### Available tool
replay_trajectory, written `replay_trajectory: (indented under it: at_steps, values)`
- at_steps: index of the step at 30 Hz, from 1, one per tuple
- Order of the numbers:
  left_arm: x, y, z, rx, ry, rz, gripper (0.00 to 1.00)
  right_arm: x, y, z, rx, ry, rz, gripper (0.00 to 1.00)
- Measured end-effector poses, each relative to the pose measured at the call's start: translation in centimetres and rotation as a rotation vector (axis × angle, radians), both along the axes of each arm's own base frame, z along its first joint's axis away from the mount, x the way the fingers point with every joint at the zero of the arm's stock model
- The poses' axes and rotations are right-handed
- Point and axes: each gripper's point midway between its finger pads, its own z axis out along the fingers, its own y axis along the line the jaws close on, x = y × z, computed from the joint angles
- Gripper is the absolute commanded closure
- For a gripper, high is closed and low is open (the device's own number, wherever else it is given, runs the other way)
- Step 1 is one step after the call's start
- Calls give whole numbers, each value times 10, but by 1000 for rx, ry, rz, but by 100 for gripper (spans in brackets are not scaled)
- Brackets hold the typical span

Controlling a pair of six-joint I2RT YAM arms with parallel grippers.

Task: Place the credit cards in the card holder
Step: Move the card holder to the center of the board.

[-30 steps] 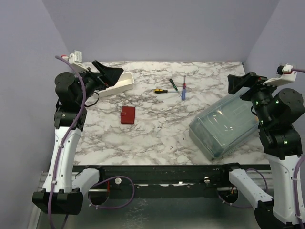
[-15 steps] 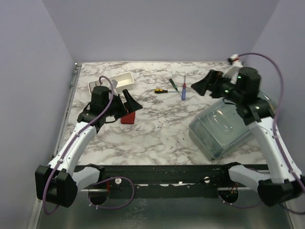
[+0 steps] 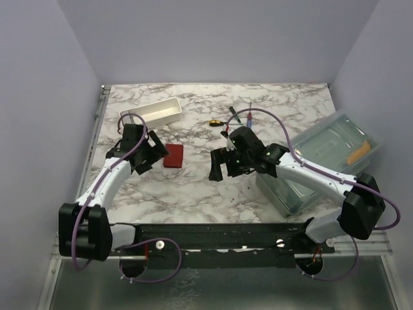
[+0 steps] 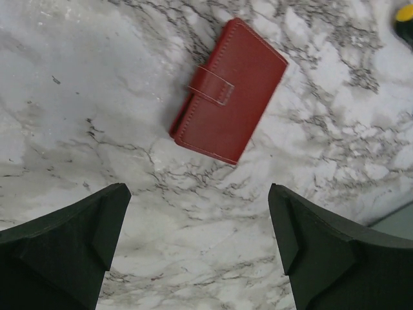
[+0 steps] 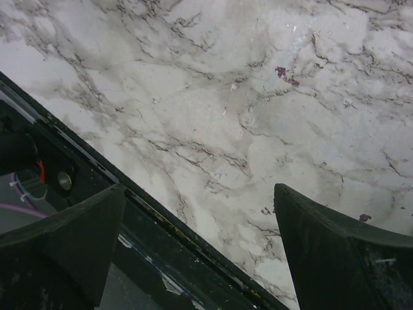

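The card holder [image 3: 173, 155] is a closed dark-red wallet lying flat on the marble; in the left wrist view [image 4: 229, 90] its strap tab faces up. My left gripper [image 3: 157, 155] is open and empty just left of it, and its tips [image 4: 200, 219] are short of the wallet. My right gripper [image 3: 217, 166] is open and empty over the table's middle, right of the wallet; its wrist view [image 5: 200, 219] shows bare marble and the front edge. No blue card is in view. An orange-tan flat thing [image 3: 359, 154] shows inside the clear plastic box [image 3: 310, 171].
A white tray [image 3: 155, 111] stands at the back left. Three screwdrivers [image 3: 248, 120] lie at the back centre; one yellow handle [image 4: 405, 13] shows in the left wrist view. The black front rail [image 5: 97, 213] runs along the table's near edge.
Both arms have swung down from raised poses. The left gripper has dropped beside the wallet's left side. The right gripper has moved left from above the box to low over the table's middle.
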Motion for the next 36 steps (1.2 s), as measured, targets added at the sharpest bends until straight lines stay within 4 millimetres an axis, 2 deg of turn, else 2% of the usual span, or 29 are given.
replay_trajectory:
  at_steps: [2, 4, 7, 9, 12, 13, 15, 18, 21, 24, 25, 31, 36]
  values:
    - [6, 9, -18, 5, 57, 33, 3, -3, -1, -10, -5, 7, 1, 0]
    - [9, 11, -42, 16, 129, 38, 10, -4, -1, -17, -5, 8, 3, 0]
    - [11, 12, -72, 21, 209, 36, 18, -1, 4, -17, 14, -6, 4, 0]
    - [17, 11, -81, -15, 232, 39, 21, 2, 9, -15, 32, -19, 4, 0]
    - [39, 15, -79, -44, 180, 43, 45, 5, 14, -12, 52, -34, 6, 0]
    - [47, 14, -79, -55, 167, 39, 49, 6, 14, -11, 56, -37, 7, 0]
    - [56, 12, -81, -68, 150, 24, 50, 7, 16, -9, 64, -44, 7, 0]
    - [59, 4, -83, -89, 143, 3, 58, 8, 16, -9, 66, -47, 7, 0]
    - [60, -6, -84, -90, 134, -28, 70, 8, 16, -9, 66, -47, 7, 0]
    - [58, -14, -83, -81, 125, -61, 87, 7, 16, -10, 65, -47, 7, 0]
    - [58, -18, -81, -72, 115, -75, 98, 7, 16, -11, 64, -45, 7, 0]
    - [54, -42, -50, 38, 0, -180, 100, 7, 14, -16, 52, -41, 2, 0]
    - [46, -71, -26, 191, -51, -244, 100, 14, 8, -18, 24, -57, -52, 0]
